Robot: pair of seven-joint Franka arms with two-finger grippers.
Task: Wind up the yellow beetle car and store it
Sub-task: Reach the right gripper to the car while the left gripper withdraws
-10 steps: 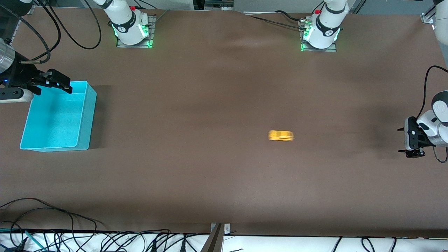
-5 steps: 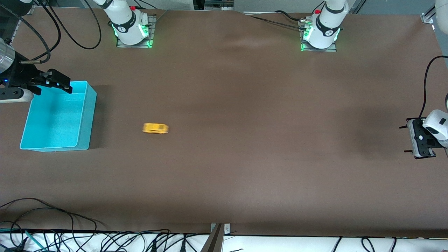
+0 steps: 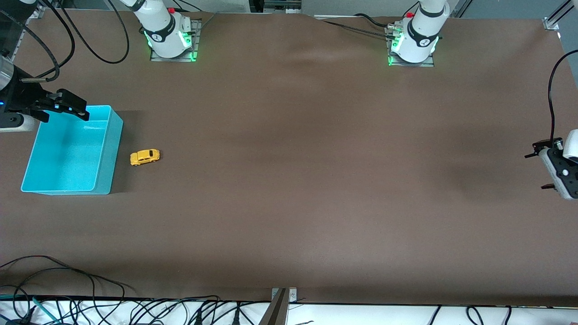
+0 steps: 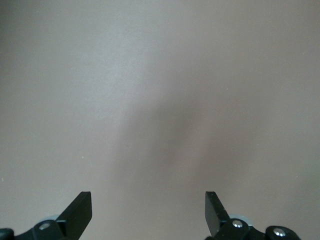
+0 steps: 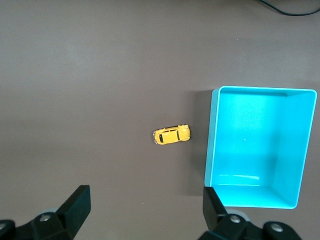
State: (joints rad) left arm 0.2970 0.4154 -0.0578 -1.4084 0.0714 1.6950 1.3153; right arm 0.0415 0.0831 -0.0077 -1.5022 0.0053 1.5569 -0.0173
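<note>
One small car, one bin, and neither hand on anything. The yellow beetle car (image 3: 145, 157) stands on its wheels on the worktop (image 3: 289, 189), just beside the turquoise bin (image 3: 104, 176) but not touching it, on the side of the bin that faces the left arm's end. The bin has nothing in it.

The right gripper (image 5: 145, 205) hovers over the bin's rim at the right arm's end of the worktop, fingers (image 5: 79, 201) spread wide and holding nothing. In the right wrist view the car lies lengthwise toward the bin wall, in plain sight between the fingers.

The left gripper (image 4: 148, 205) is rising over bare worktop at its own end, well apart from the car, fingers spread too.

By my reading, the storing step is in hand, with the pick not yet made. Whether the spring is wound, nothing here tells. The next move looks like the right arm's: shift off the bin to over the car, turn the fingers to straddle the narrow body, descend, pinch, then lift over the wall and release.
</note>
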